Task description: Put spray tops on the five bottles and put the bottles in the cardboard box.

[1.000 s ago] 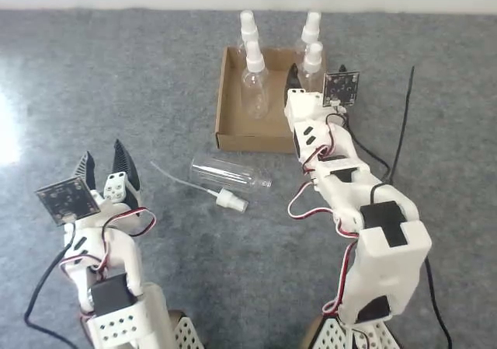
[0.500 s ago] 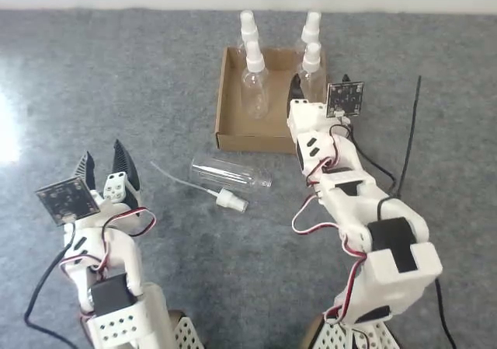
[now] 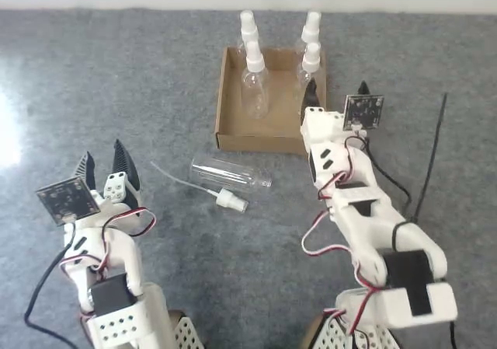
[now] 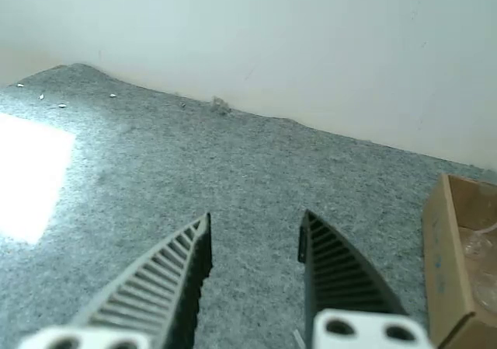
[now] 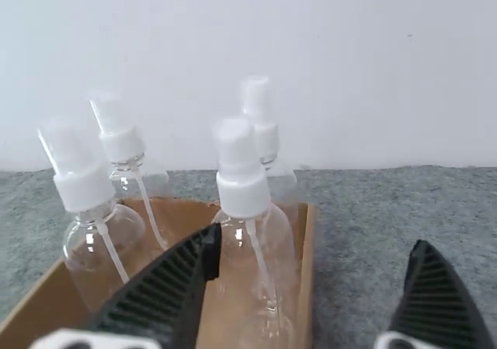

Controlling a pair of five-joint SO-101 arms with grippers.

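The cardboard box (image 3: 233, 135) sits at the table's far middle, with two capped clear bottles (image 3: 254, 88) (image 3: 311, 63) upright inside. Two more capped bottles (image 3: 248, 24) (image 3: 311, 24) stand at its far edge; I cannot tell whether inside or behind. My right gripper (image 3: 328, 92) is open, level with the box's right wall, facing the nearest capped bottle (image 5: 247, 232) and the box (image 5: 46, 306). An uncapped bottle (image 3: 231, 174) lies on the carpet before the box, a loose spray top (image 3: 231, 200) beside it. My left gripper (image 3: 102, 151) (image 4: 256, 217) is open at the near left, holding nothing.
Grey carpet covers the table, with a white wall behind it. A bright light patch (image 4: 27, 174) falls at the far left. The box corner (image 4: 458, 263) lies ahead and to the right of the left gripper. A black cable (image 3: 423, 178) runs beside the right arm.
The right arm has drawn back and to the right, from over the box's right side to its right wall. The left arm, lying bottle and spray top have not moved.
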